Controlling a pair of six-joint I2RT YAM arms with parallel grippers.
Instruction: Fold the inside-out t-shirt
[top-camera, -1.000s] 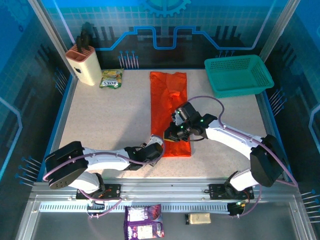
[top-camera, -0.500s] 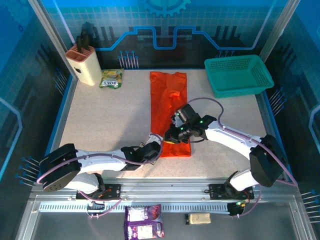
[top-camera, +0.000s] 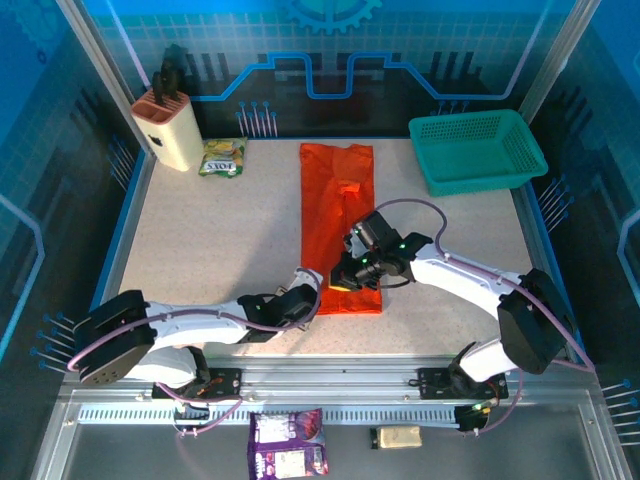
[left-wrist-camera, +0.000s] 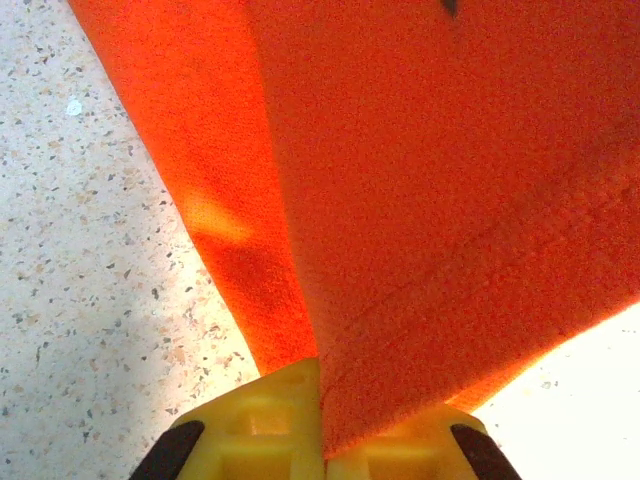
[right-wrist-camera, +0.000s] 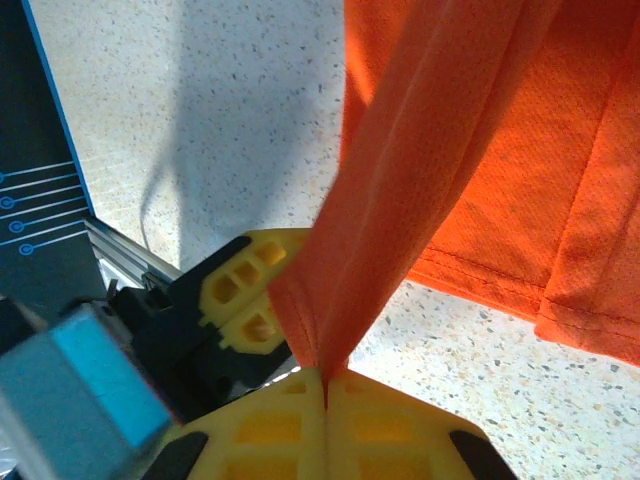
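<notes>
1. One cream knife block (top-camera: 165, 128) stood at the far left corner of the surface (top-camera: 220, 240), with dark handles sticking out of its top; their number could not be told.
2. One green snack packet (top-camera: 222, 157) lay just beside the block, to its right.
3. One purple packet (top-camera: 287, 443) lay on the dark grey area in front of the metal rail, off the surface.
4. The left hand (top-camera: 314, 291) reached in from the left to the near left corner of the shirt. In the left wrist view the left hand (left-wrist-camera: 322, 400) was clenched on the cloth, the hem running into the seam between its two yellow fingers (left-wrist-camera: 262, 420).
5. One orange t-shirt (top-camera: 336, 200) lay in the middle of the surface as a long narrow strip running from the far edge toward the arms. Its near end was pinched by both hands.
6. The right hand (top-camera: 344, 280) sat over the near end of the strip, close to the left hand. In the right wrist view the right hand (right-wrist-camera: 325, 385) was clenched on a raised fold of the orange t-shirt (right-wrist-camera: 480, 150), its fingers pressed together.
7. One small tan packet (top-camera: 397, 436) lay on the dark grey area, right of the purple one.
8. One teal mesh basket (top-camera: 447, 177) stood at the far right corner, apart from the shirt.
</notes>
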